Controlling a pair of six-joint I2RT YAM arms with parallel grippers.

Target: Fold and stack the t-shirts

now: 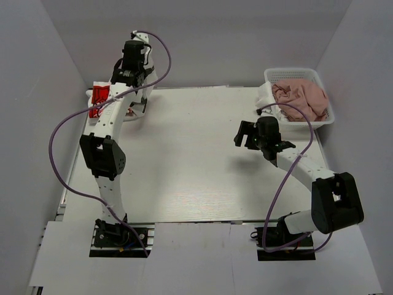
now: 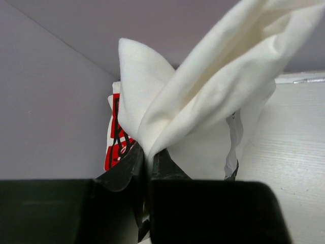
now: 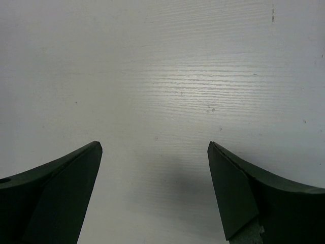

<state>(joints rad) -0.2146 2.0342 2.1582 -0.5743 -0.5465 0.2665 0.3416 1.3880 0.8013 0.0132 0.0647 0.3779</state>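
White soft-cloth t-shirt with dark print point(image 2: 203, 101) is hanging pinched in the left gripper point(image 2: 147, 156) at ten o'clock on the white table point(image 1: 184, 160); the right gripper point(image 3: 155, 148) is hovering, fingers spread wide, at two o'clock.

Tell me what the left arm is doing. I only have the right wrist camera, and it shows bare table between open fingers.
Observer: The left gripper is shut on a white t-shirt at the far left corner, lifting a bunch of it.
Operator: Where's the pink one?
Observer: The dusty-pink t-shirt lies crumpled in the white basket at the far right corner.
Operator: Is my gripper near that?
Observer: The right gripper hovers over the table, apart from the basket and to its left.
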